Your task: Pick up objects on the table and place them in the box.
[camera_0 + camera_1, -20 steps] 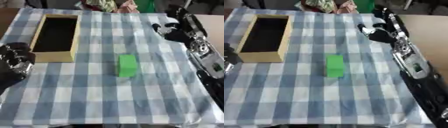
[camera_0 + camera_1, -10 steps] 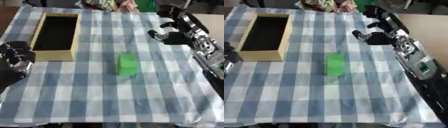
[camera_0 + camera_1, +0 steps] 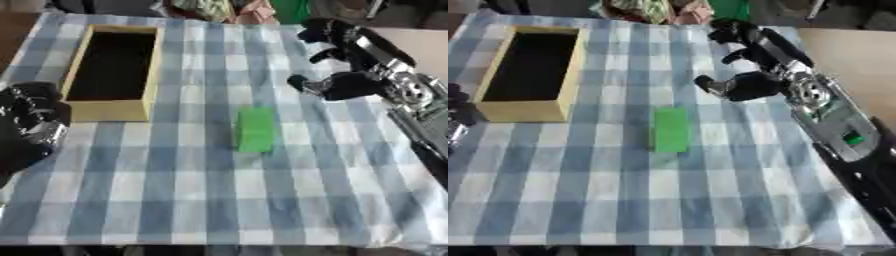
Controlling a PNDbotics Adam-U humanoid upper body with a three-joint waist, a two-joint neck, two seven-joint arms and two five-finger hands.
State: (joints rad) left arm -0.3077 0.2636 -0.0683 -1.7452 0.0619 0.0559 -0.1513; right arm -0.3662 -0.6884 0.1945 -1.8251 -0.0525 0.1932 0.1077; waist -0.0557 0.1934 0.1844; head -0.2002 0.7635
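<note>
A green block (image 3: 256,129) lies on the blue checked cloth near the table's middle. A wooden box (image 3: 114,72) with a dark, empty inside stands at the upper left. My right hand (image 3: 343,82) hovers up and to the right of the block, fingers relaxed and spread, thumb toward the block, holding nothing. My left hand (image 3: 26,125) hovers at the left edge, just below the box's near corner; its fingers blur together.
The checked tablecloth (image 3: 201,200) covers most of the table. Colourful packets and a green item (image 3: 234,8) sit past the far edge. My right forearm (image 3: 833,125) runs along the right side. A bare wooden tabletop (image 3: 850,55) shows at the right.
My right hand has come leftward from the far right corner toward the green block. The block, the box and my left hand have stayed put.
</note>
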